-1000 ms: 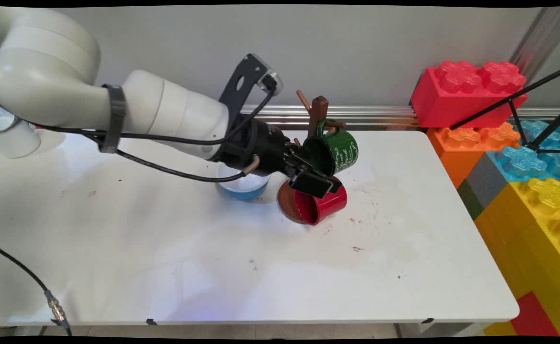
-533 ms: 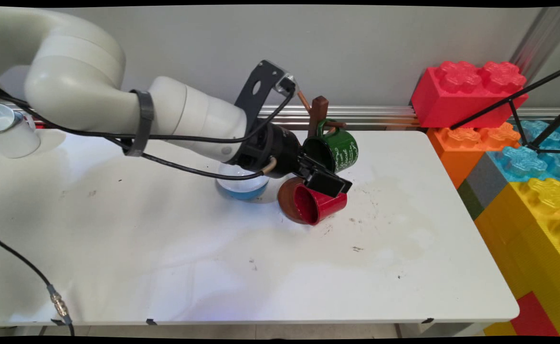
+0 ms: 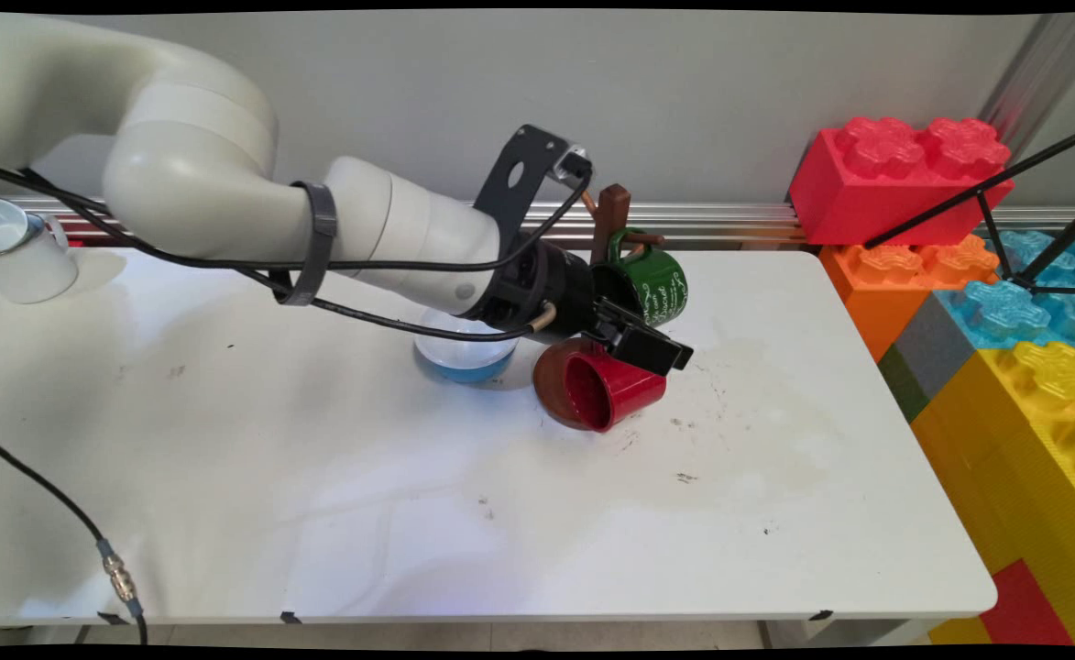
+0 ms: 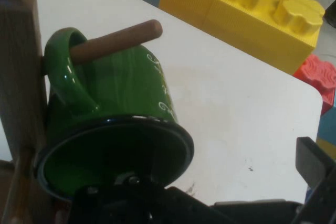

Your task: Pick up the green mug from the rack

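A green mug (image 3: 658, 284) hangs by its handle on a peg of the wooden mug tree (image 3: 612, 213), its mouth turned toward me. My gripper (image 3: 661, 348) is open just below and in front of that mouth, right above a red mug (image 3: 615, 394). The red mug hangs low on the tree, above the round brown base (image 3: 546, 380). Nothing is between the fingers. In the hand view the green mug (image 4: 121, 98) fills the left, hooked on the peg (image 4: 115, 40), and one finger (image 4: 314, 165) shows at the right edge; the other is hidden.
A white and blue bowl (image 3: 464, 356) sits under the wrist, left of the base. A white mug (image 3: 19, 252) stands at the far left. Big toy blocks (image 3: 904, 174) are stacked along the table's right side, with black tripod legs (image 3: 986, 188) in front of them.
The arm has reached further right, and the gripper has edged right, still just below the green mug's mouth and over the red mug. Neither mug has moved.
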Action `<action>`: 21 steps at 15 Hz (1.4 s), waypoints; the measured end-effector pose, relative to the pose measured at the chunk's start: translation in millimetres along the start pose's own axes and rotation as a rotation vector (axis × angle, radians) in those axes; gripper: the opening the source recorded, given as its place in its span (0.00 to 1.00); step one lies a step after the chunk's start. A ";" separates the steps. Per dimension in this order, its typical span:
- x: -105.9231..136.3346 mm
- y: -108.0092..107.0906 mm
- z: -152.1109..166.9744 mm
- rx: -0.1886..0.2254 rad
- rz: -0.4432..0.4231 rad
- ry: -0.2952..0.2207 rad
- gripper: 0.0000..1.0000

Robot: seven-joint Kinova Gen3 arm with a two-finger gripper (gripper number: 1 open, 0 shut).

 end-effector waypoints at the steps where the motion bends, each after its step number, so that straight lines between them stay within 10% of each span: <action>1: 0.3 -0.2 1.9 0.001 -0.006 0.002 1.00; 19: 1.6 -4.0 13.8 0.024 -0.083 0.048 1.00; 20: 1.5 -3.9 13.4 0.024 -0.085 0.050 0.00; 21: 1.4 -3.9 12.9 0.025 -0.088 0.052 0.00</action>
